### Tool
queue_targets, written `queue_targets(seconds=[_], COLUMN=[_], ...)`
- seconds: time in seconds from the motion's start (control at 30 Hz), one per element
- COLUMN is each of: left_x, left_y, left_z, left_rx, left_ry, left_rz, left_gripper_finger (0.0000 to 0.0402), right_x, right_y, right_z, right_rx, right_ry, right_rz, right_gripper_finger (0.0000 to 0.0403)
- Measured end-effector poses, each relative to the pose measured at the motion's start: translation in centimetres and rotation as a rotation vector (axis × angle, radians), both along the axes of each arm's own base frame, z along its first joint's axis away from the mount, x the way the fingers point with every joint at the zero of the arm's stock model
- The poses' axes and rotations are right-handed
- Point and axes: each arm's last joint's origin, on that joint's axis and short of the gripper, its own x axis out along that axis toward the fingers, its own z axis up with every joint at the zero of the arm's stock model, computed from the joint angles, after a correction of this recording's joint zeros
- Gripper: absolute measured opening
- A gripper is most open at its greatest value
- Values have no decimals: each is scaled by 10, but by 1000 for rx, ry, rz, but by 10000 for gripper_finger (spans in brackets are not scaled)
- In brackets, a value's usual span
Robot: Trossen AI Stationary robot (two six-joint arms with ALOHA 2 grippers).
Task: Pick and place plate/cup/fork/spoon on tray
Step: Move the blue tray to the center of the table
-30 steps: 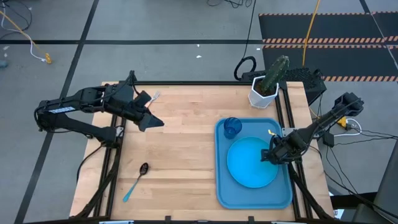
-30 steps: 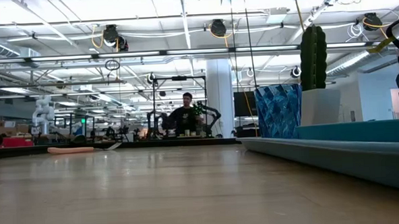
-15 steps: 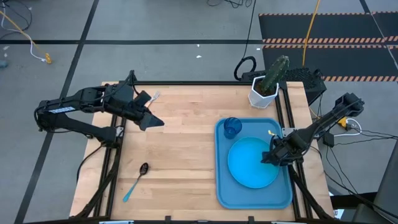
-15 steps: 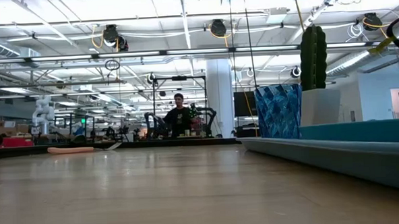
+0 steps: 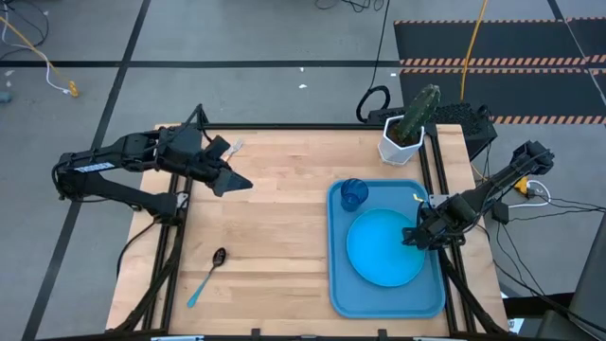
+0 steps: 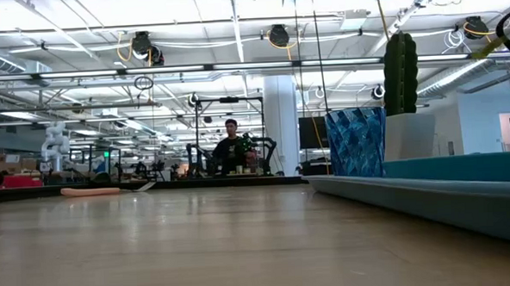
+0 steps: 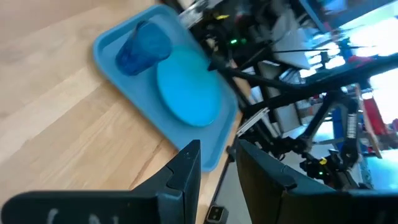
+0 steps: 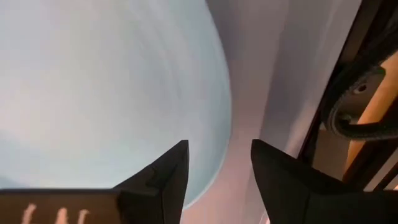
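The sky-blue plate [image 5: 383, 248] lies flat in the blue tray [image 5: 341, 284] at the table's right. The dark-blue cup [image 5: 353, 194] stands upright in the tray's far left corner. My right gripper [image 5: 415, 237] hovers open over the plate's right rim [image 8: 211, 93], fingers pointing steeply down, nothing between them. The spoon [image 5: 208, 273] lies on the wood near the front left. The fork's pale tines [image 5: 235, 147] show at the far left, and its orange handle [image 6: 89, 191] lies on the table. My left gripper [image 5: 239, 184] is raised over the far left, open and holding nothing [image 7: 217, 146].
A cactus in a white pot [image 5: 405, 133] stands beyond the tray's far right corner. Bare wood [image 5: 275, 227] stretches between the spoon and the tray. Black frame rails run along both table sides. A person [image 6: 231, 148] sits far off in the room.
My right gripper has drawn a little up and toward the table's right edge, away from the plate's middle. The plate stays flat in the tray where it was.
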Motion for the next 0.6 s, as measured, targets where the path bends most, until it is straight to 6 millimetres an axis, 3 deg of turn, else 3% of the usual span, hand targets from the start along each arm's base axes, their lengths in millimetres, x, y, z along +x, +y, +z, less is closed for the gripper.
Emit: queue_targets(seconds=[0.3,0.6], left_x=[9,72], left_y=[-4,-26], left_z=[1,-40], left_rx=[102,292], left_ry=[-44,99], left_rz=[-63,-235], left_gripper_finger=[104,104], right_x=[1,6], right_y=[0,0], right_z=[16,40], right_rx=[23,-1], right_ry=[-102,-240], right_rz=[16,87], right_gripper_finger=[167,167])
